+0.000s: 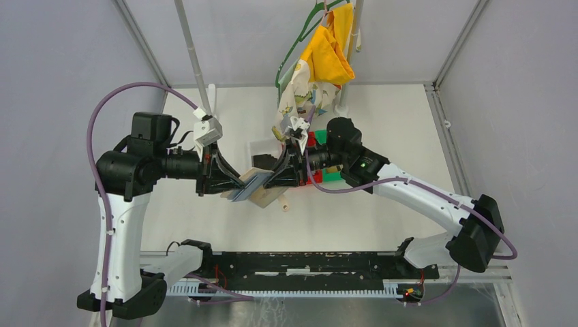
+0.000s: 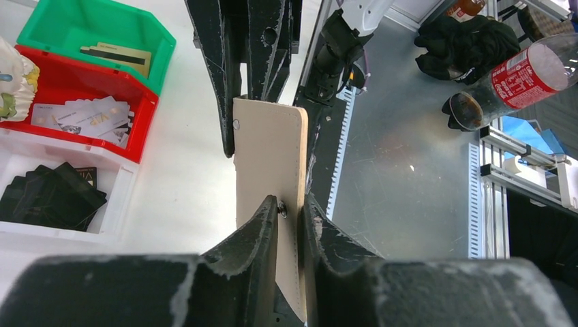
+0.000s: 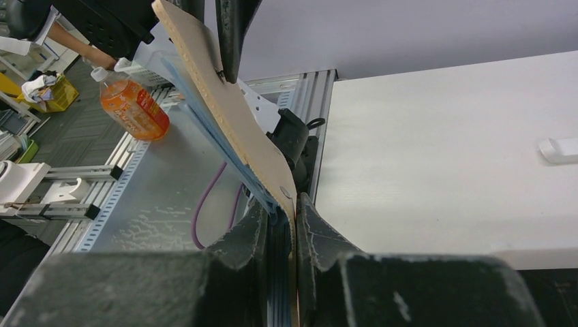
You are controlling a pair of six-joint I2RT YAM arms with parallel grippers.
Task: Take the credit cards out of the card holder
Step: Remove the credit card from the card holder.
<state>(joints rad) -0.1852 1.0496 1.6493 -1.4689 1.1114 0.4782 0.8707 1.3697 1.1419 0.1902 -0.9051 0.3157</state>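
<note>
Clamping the tan card holder [image 2: 269,146] from opp. ends are L gripper [image 2: 291,206] & R gripper [image 3: 285,206], w/ green bin [image 2: 41,24], red bin [image 2: 82,83] & white bin [image 2: 126,185] at upper left of left-wrist frame.

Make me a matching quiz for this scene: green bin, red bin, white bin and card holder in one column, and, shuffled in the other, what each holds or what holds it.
Things:
1. green bin
2. red bin
3. white bin
4. card holder

States:
A. black cards inside
B. pinched by the left gripper and the right gripper
C. beige cards inside
D. pale silvery cards inside

Pairs: 1-C, 2-D, 3-A, 4-B
</note>
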